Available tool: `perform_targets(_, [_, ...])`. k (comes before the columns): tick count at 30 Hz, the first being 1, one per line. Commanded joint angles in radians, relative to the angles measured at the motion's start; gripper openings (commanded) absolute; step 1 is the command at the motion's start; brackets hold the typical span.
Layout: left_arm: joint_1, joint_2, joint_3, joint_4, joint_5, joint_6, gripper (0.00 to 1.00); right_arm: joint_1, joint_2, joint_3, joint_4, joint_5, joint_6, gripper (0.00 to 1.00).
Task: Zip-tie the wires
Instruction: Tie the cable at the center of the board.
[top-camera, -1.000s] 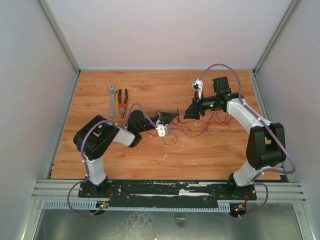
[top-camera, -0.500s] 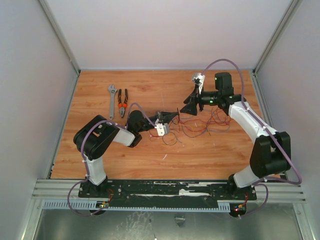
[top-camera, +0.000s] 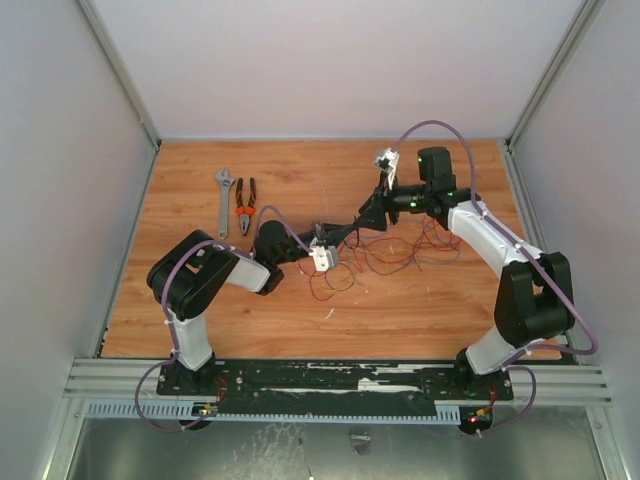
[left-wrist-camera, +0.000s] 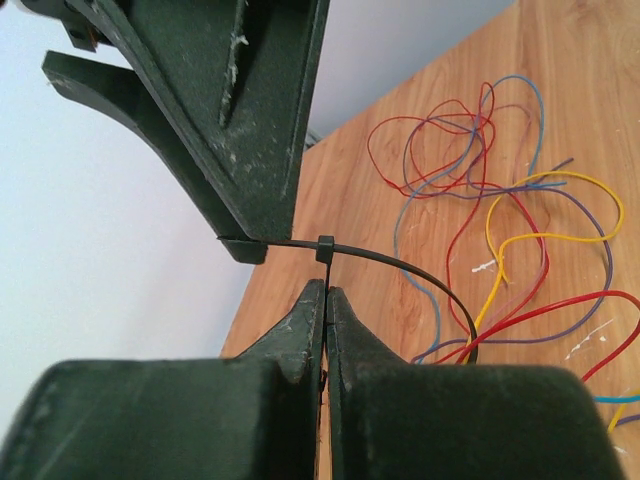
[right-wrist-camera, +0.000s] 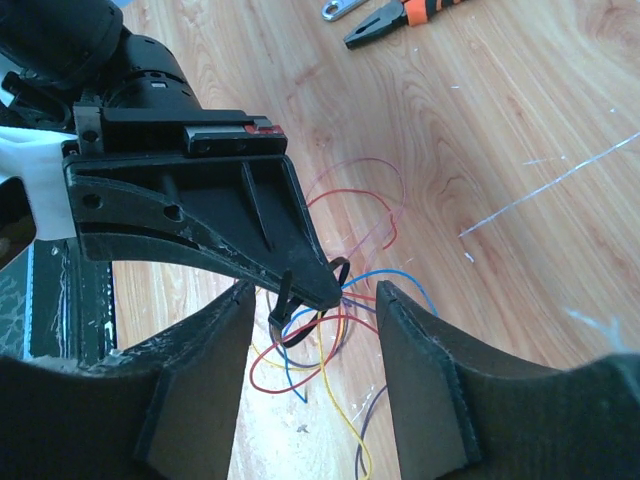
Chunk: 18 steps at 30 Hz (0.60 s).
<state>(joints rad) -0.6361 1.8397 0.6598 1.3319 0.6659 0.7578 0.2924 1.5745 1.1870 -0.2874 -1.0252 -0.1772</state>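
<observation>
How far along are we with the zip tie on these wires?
Done: the zip tie is threaded through its head, forming a loop. In hand: left gripper shut on the strap, right gripper open around the tail. Left: the wires sprawl loose on the table; the loop is not cinched.

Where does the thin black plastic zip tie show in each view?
Top external: too thin to make out.
Left wrist: thin black plastic zip tie, centre, above the shut left gripper.
Right wrist: lower centre, at that gripper's tip.
Shared landmark: the left gripper pinching it.

Left end effector (left-wrist-camera: 326, 292) tight, right (right-wrist-camera: 315, 292) wide
</observation>
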Motion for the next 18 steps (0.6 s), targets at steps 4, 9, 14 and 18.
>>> perform_targets(4, [0.004,0.010,0.000,0.055,0.007,-0.012,0.00,0.017,0.039,0.047,-0.025,-0.027,0.001,0.46])
perform_targets(9, [0.004,0.011,0.001,0.055,0.008,-0.012,0.00,0.025,0.043,0.054,-0.027,-0.042,0.001,0.31])
perform_targets(14, [0.004,0.013,0.001,0.053,0.005,-0.012,0.00,0.028,0.048,0.060,-0.039,-0.069,-0.011,0.12])
perform_targets(18, [0.004,0.013,-0.001,0.066,0.001,-0.043,0.00,0.028,0.052,0.080,-0.070,-0.072,-0.038,0.00])
